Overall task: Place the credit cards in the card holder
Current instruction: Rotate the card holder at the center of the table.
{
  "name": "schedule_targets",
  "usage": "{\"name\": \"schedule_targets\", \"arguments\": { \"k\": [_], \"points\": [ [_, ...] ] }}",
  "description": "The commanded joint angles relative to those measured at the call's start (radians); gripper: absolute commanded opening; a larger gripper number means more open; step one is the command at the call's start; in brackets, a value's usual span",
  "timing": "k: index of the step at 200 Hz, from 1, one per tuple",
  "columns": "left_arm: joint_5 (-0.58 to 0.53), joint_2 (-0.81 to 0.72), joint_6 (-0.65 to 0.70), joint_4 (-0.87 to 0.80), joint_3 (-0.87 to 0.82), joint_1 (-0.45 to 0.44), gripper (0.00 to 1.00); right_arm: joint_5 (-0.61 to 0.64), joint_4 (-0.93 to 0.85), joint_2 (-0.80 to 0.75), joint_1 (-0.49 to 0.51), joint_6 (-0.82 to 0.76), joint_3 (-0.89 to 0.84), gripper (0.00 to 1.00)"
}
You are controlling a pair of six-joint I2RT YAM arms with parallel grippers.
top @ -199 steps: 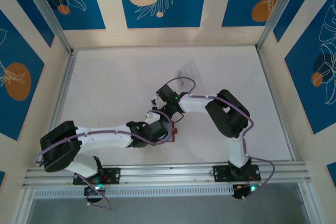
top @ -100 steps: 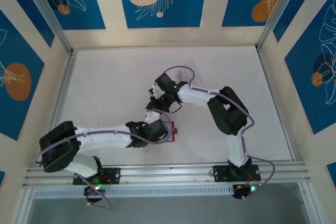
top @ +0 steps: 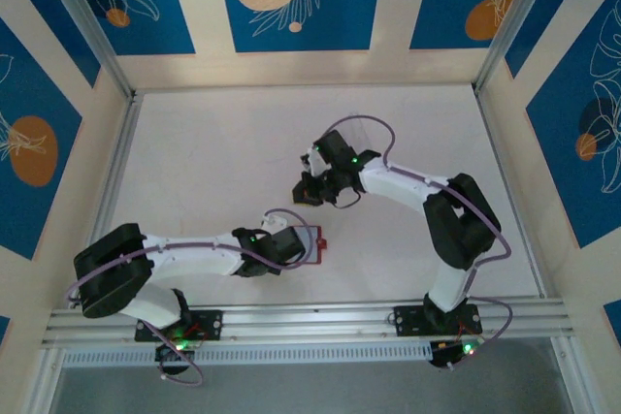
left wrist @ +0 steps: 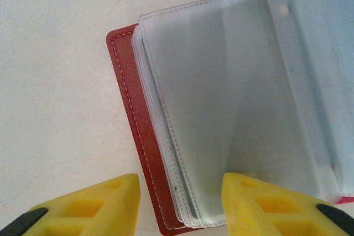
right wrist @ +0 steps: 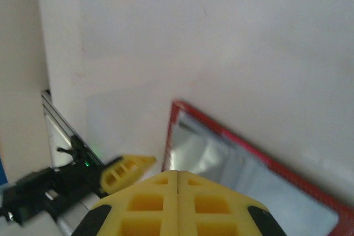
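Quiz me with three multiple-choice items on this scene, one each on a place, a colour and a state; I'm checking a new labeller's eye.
1. The card holder lies:
A at the left gripper's fingertips
B against the far wall
C at the right arm's base

2. Its cover is:
A blue
B red
C black

3. The right gripper is:
A wide open
B shut
C clamped on the card holder

Key:
1 A, the yellow fingertips flank its near corner.
2 B, a red stitched edge borders the clear sleeves.
3 B, its fingers meet with no gap.
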Motion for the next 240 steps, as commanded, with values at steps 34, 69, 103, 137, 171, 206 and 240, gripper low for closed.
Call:
{"name": "schedule_targets", "arguments": {
  "k": [34,69,103,137,171,206,240],
  "points": [
    [0.06,-0.113,0.038,-0.009,-0.023,0.03,0.42,0.099,-0.084,-0.056,0.171,0.053,-0.141,0.0],
    [0.041,-0.137,0.064,-0.069,0.052,0.044,0.43,0.134,-0.079,-0.04,0.194,0.093,-0.181,0.0],
    [0.114,-0.078,0.113,-0.023,0.087,0.087,0.43,0.182,-0.115,-0.014,0.197,0.111,-0.2,0.0],
    [0.173,0.001,0.147,0.023,0.117,0.118,0.38,0.213,-0.127,0.05,0.157,0.111,-0.209,0.0],
    [0.206,0.044,0.164,0.05,0.125,0.141,0.33,0.252,-0.142,0.068,0.097,0.076,-0.195,0.0],
    [0.222,0.095,0.169,0.063,0.124,0.167,0.3,0.296,-0.19,0.06,0.072,0.009,-0.149,0.0],
    [0.205,0.091,0.148,0.068,0.092,0.177,0.27,0.279,-0.197,0.04,0.04,-0.038,-0.133,0.0]
  ]
}}
